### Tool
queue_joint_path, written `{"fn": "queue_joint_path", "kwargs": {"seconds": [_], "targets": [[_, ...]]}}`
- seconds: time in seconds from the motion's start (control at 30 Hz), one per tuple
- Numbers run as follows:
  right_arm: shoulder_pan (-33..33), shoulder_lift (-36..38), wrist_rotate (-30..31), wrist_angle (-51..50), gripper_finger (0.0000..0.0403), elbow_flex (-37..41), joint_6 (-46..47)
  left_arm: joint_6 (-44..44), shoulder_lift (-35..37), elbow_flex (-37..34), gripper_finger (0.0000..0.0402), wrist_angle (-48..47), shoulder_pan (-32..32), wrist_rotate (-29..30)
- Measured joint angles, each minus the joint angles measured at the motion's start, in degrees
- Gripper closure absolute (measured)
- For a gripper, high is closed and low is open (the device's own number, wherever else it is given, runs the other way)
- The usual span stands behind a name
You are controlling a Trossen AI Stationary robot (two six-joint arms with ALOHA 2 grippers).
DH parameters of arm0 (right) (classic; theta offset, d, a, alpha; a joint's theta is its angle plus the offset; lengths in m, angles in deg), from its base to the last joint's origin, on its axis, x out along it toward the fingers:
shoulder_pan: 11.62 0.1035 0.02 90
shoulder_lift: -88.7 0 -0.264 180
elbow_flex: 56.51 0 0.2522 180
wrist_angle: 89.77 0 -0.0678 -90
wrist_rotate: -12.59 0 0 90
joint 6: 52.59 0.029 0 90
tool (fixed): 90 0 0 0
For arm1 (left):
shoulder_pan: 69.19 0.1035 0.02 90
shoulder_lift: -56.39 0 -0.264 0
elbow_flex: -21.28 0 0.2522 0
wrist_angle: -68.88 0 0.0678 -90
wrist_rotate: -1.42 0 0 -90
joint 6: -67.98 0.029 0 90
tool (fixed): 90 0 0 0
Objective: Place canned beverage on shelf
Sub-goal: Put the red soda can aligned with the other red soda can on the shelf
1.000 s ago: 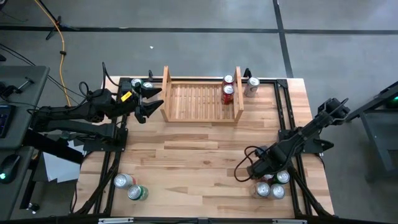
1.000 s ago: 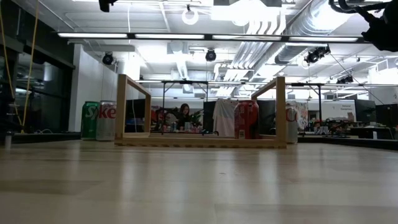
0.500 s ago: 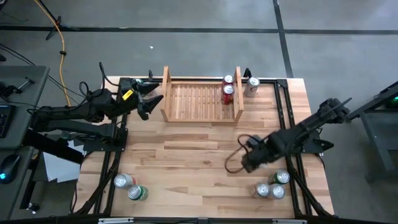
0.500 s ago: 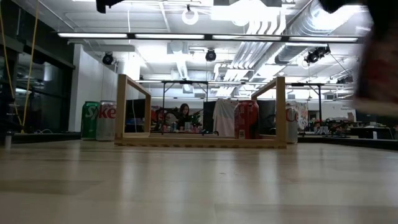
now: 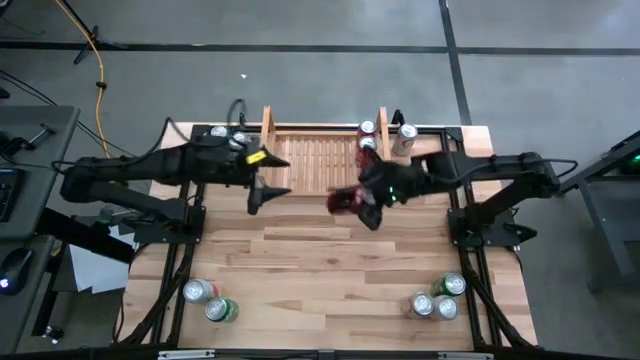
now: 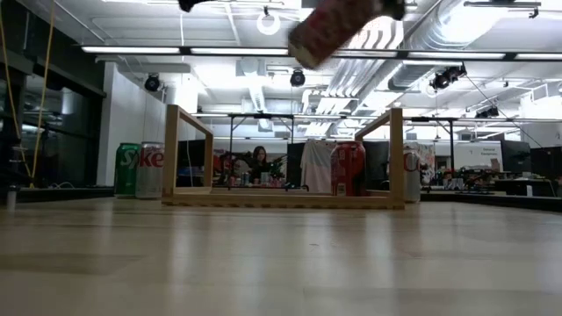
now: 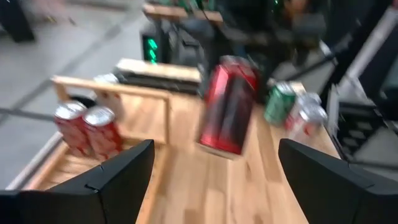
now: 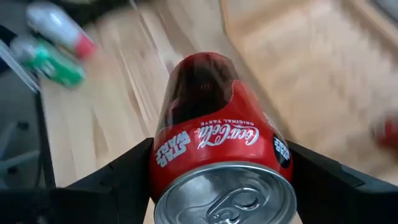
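Note:
The pale wooden shelf (image 5: pixel 322 160) stands at the table's far edge. Two red cans (image 5: pixel 366 146) stand on its slats against the right side board. My right gripper (image 5: pixel 362 200) is shut on a red cola can (image 5: pixel 342 203), in the air just in front of the shelf's right half. The can shows tilted and high up in the low view (image 6: pixel 338 25) and in the left wrist view (image 7: pixel 228 106). My left gripper (image 5: pixel 272 182) is open and empty by the shelf's front left corner, pointing toward the red can. My right gripper pinches the red can's curved sides near its lid end (image 8: pixel 163 163) between its two fingers (image 8: pixel 118 186). The fingers come steeply down from the table's right and lie along the can. The can sticks out past the fingertips toward the left, tilted and lifted clear of the table.
A silver can (image 5: pixel 405 138) stands right of the shelf. A green and a silver can (image 6: pixel 140 169) stand left of it, under my left arm. Two cans (image 5: pixel 210 300) stand at the near left and three (image 5: pixel 435 298) at the near right.
My right gripper has risen from the near right group of cans with the red can. It has swung toward the far edge and the left, up to the shelf's front. My left gripper has gone from the shelf's left side toward the right and the near edge, turning to point right.

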Motion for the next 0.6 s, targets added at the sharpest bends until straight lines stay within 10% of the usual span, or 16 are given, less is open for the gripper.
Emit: {"fn": "queue_joint_path", "kwargs": {"seconds": [0.6], "targets": [[-3.6, -6.1, -9.5, 13.7, 0.0114, 0.1, -18.3, -2.7, -17.3, 5.2, 0.0066, -1.5, 0.0, -11.4]]}}
